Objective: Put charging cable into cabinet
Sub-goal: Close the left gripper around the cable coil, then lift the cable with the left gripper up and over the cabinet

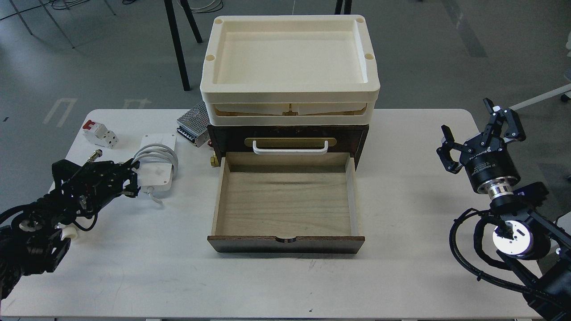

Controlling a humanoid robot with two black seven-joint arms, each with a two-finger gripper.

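The charging cable (157,167), a white square brick with a thick white cord coiled on it, lies flat on the table left of the cabinet. My left gripper (132,178) is at the brick's left edge, touching or nearly touching it; it is dark and its fingers cannot be told apart. The cabinet (288,133) is dark brown with a brass plate and white handle. Its lower drawer (285,203) is pulled out, with a bare light wood interior. My right gripper (478,128) is open and empty, raised at the far right.
Cream trays (290,58) are stacked on the cabinet. A perforated metal power-supply box (192,122) sits behind the cable by the cabinet's left corner. A small red-and-white block (100,133) lies at the back left. A brass knob (214,161) sticks out of the cabinet's left side.
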